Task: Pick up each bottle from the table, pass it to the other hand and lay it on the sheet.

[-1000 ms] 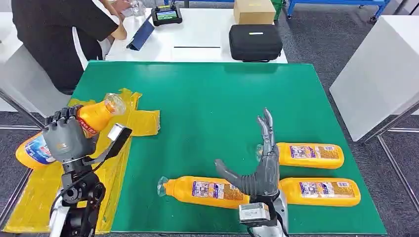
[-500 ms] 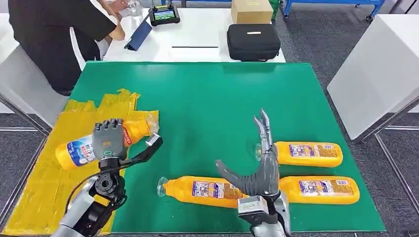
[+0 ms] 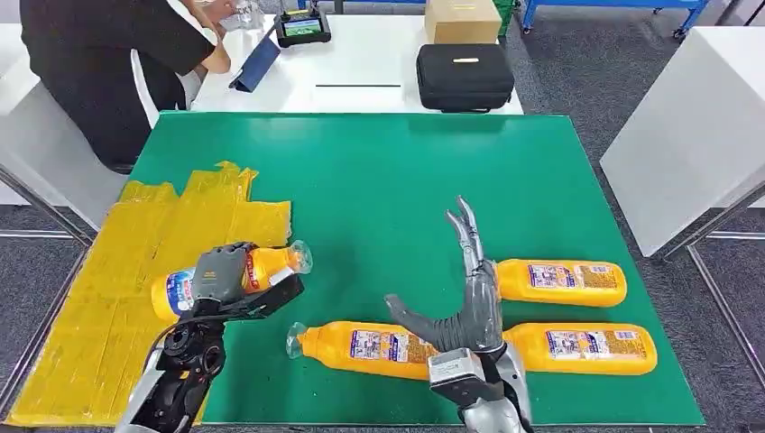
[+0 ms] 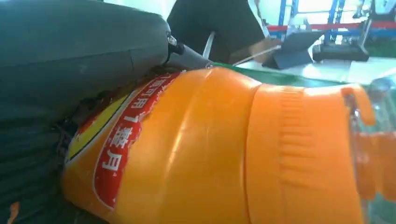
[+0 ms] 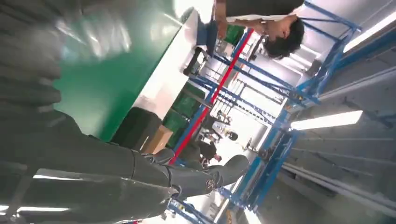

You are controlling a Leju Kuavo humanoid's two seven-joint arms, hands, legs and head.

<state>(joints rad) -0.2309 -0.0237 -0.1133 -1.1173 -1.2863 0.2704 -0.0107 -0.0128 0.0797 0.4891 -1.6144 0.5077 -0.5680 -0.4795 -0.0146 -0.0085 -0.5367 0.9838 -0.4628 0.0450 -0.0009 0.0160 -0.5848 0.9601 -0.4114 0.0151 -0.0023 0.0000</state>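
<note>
Over the yellow sheet point(image 3: 108, 298), the left hand point(image 3: 221, 272) clasps a bottle point(image 3: 262, 267) level for laying down; the right hand point(image 3: 469, 298) waits, fingers spread.

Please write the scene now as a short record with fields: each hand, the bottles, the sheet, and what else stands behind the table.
left hand: grips one orange bottle, lying sideways, cap toward the right hand
right hand: holds nothing, fingers spread above the table bottles
bottles on green table: three, all lying flat
yellow sheet: on the table's left side, under the held bottle
behind: black case, cardboard box, a person
</note>
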